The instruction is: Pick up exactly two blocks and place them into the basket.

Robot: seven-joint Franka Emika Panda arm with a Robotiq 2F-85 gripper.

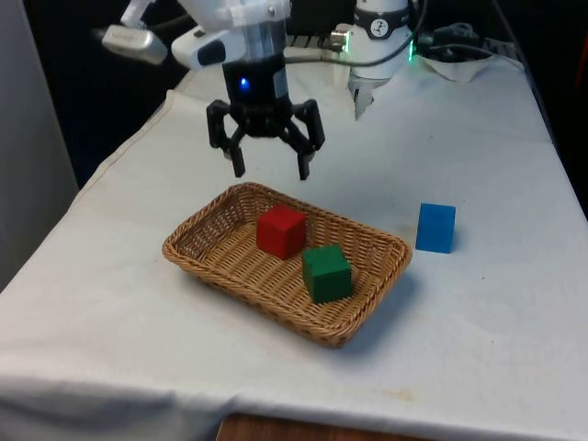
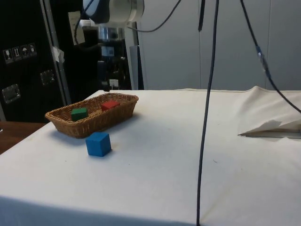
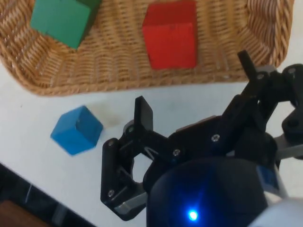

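Observation:
A woven wicker basket (image 1: 195,237) (image 2: 60,118) (image 3: 118,78) lies on the white cloth. Inside it rest a red block (image 1: 280,231) (image 2: 110,105) (image 3: 170,34) and a green block (image 1: 326,272) (image 2: 79,113) (image 3: 61,19), side by side. A blue block (image 1: 435,227) (image 2: 98,143) (image 3: 76,130) stands on the cloth outside the basket, towards the front view's right. My gripper (image 1: 272,169) (image 3: 195,85) hangs open above the basket's far rim, with nothing between its fingers.
Crumpled white cloth and cables (image 1: 459,55) lie at the table's far end near the arm's base. A black cable (image 2: 207,108) hangs down through the side view. The table's front edge (image 1: 303,423) runs close below the basket.

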